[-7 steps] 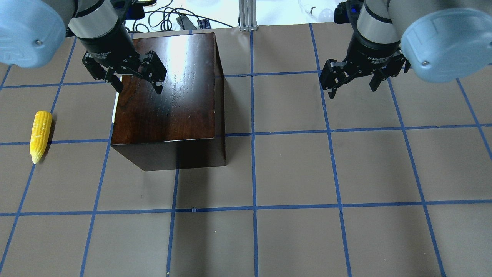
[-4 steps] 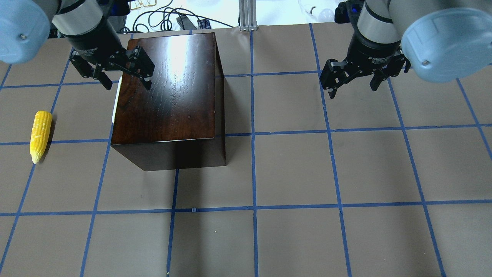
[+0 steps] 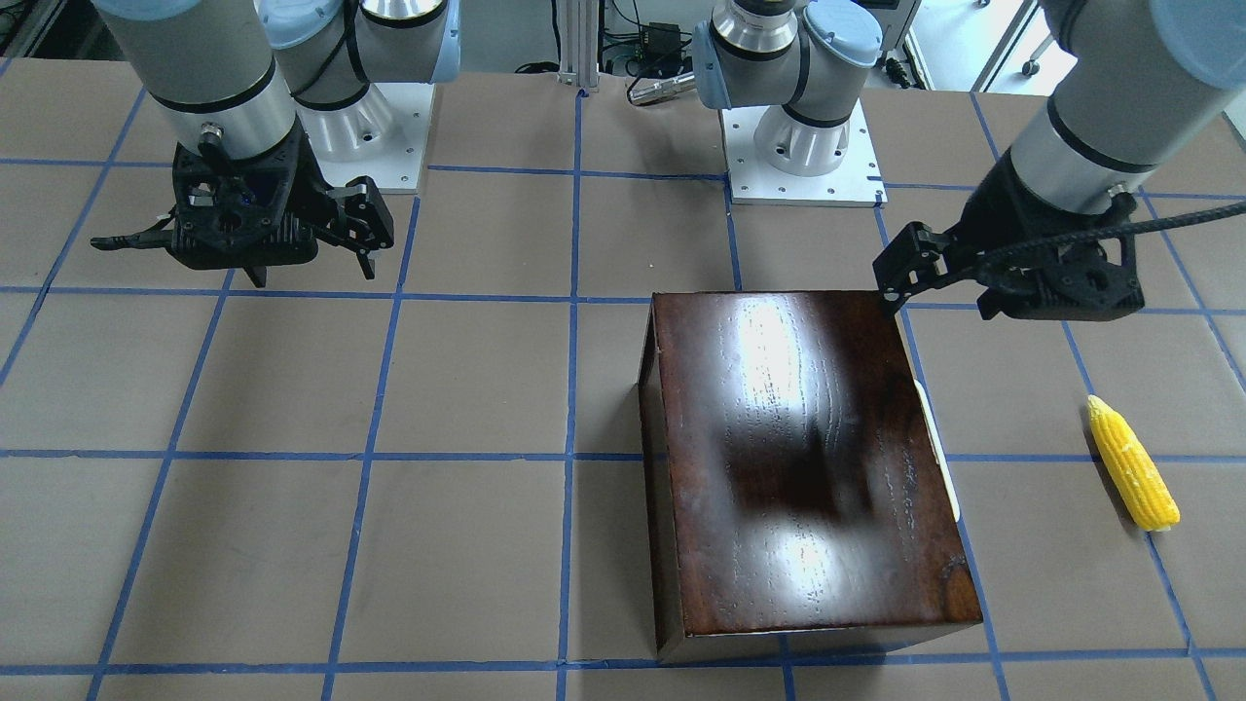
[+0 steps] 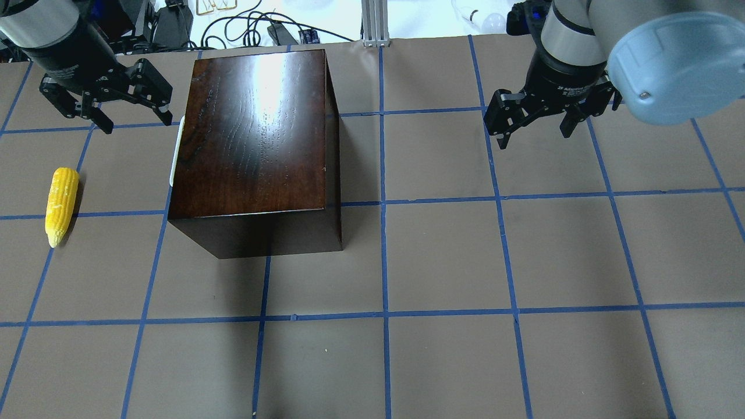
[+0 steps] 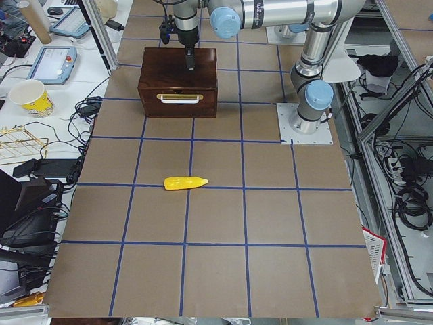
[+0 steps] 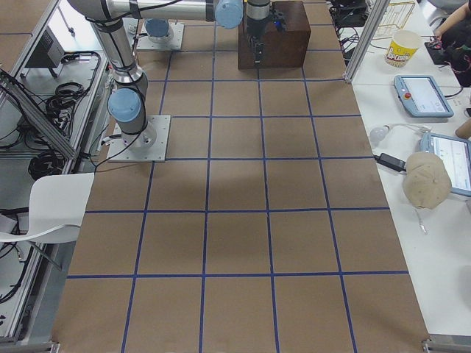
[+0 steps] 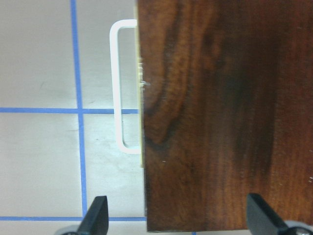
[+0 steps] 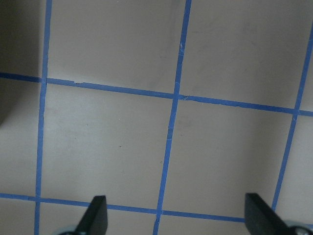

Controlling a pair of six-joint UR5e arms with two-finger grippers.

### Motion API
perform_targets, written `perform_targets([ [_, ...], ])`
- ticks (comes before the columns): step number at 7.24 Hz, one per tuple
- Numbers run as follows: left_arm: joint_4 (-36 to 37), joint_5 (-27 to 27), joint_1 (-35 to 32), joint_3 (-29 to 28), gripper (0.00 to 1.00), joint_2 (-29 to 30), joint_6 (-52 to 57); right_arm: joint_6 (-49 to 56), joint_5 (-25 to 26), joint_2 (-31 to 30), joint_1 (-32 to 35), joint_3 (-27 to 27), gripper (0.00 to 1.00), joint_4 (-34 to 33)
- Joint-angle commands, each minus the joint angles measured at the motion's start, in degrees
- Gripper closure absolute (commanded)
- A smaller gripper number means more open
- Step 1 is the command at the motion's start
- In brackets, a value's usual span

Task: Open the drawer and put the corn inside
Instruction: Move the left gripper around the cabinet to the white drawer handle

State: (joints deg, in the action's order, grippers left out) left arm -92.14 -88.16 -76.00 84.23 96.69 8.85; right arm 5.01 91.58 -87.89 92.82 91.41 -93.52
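Observation:
The glossy dark reddish-brown box (image 4: 250, 134) stands left of the table's middle. Its drawer is shut, and the white handle (image 4: 173, 174) pokes out on the box's left side. The handle also shows in the exterior left view (image 5: 179, 99) and the left wrist view (image 7: 117, 88). The yellow corn (image 4: 61, 205) lies on the table further left, apart from the box, and also shows in the front-facing view (image 3: 1132, 477). My left gripper (image 4: 137, 119) hangs open and empty by the box's near left corner, above the handle's end (image 7: 178, 218). My right gripper (image 4: 535, 135) is open and empty over bare table far to the right.
The arm bases (image 3: 803, 146) stand on white plates at the robot's side of the table. An aluminium post (image 4: 375, 23), cables and a bulb lie beyond the far edge. A yellow cup (image 5: 30, 98) and tablets sit on the side bench.
My left gripper has moved left, from over the box's top to beside its handle side, still open. The right arm, box and corn have not moved.

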Motion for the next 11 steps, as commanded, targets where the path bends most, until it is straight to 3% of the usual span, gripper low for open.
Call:
perform_targets([
  [1, 2.73, 0.62, 5.32, -0.03, 0.0, 1.31, 6.13, 0.0, 0.0, 0.0, 0.08, 0.0, 0.0, 0.0],
  [3, 6.08, 0.88, 8.66, 0.33, 0.0, 3.06, 10.99, 0.0, 0.0, 0.0, -0.1, 0.0, 0.0, 0.0],
  [6, 6.36, 7.56, 13.76, 0.76, 0.0, 6.84, 20.4, 0.0, 0.0, 0.0, 0.08, 0.0, 0.0, 0.0],
  [11, 9.85, 8.27, 11.77, 3.74, 0.0, 10.54, 18.66, 0.0, 0.0, 0.0, 0.08, 0.0, 0.0, 0.0],
])
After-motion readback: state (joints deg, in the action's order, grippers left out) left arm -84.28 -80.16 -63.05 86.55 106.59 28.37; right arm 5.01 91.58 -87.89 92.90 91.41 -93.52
